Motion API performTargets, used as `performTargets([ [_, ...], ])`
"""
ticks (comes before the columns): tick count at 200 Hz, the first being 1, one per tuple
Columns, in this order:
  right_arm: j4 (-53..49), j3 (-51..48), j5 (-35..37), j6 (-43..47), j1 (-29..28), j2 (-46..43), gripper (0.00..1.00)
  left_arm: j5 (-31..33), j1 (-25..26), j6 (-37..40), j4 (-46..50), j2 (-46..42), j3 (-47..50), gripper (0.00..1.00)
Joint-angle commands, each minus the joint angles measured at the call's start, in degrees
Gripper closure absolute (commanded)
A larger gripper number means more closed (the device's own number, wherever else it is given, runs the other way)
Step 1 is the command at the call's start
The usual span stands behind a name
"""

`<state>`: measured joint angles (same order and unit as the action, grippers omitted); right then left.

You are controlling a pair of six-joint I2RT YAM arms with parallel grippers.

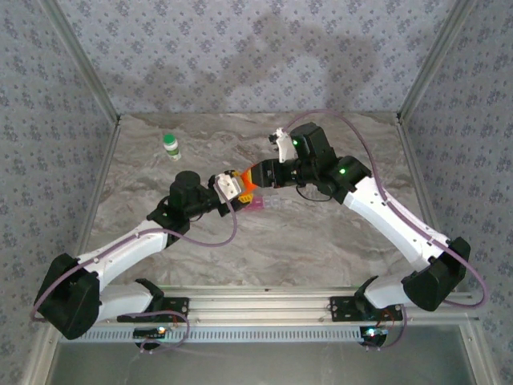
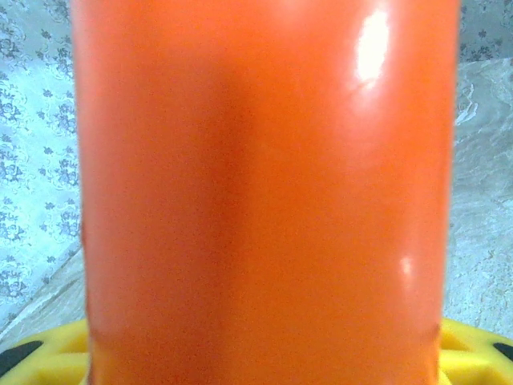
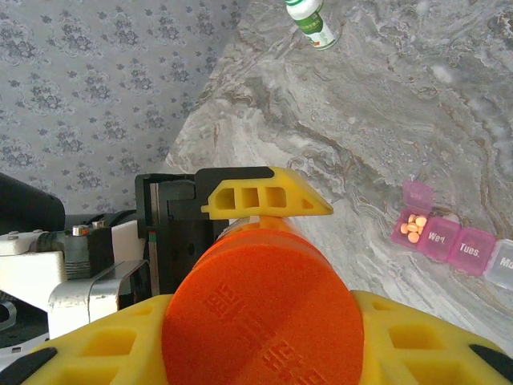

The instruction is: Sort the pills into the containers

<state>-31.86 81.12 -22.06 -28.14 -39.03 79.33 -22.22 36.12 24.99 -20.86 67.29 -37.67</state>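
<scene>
Orange pill bottle is being pinched tight by the left tool and right tool together, so twisting slowly is looking best, with the pill box lying on the worktop nearby.

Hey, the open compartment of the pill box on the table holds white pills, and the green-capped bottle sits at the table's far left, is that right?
Not quite. The pills in the open compartment of the pill box are orange, not white, as the right wrist view shows. The green-capped bottle does sit at the table's far left.
</scene>
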Motion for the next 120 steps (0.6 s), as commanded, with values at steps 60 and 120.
performTargets([
  [60, 3.29, 0.20, 7.39, 0.23, 1.59, 1.56, 0.44, -8.88, 3.17, 4.19, -8.02, -1.06, -0.91, 1.00],
  [120, 3.32, 0.13, 8.25, 0.41, 1.78, 1.45, 0.42, -8.85, 3.10, 4.10, -7.61, -1.22, -1.09, 1.00],
])
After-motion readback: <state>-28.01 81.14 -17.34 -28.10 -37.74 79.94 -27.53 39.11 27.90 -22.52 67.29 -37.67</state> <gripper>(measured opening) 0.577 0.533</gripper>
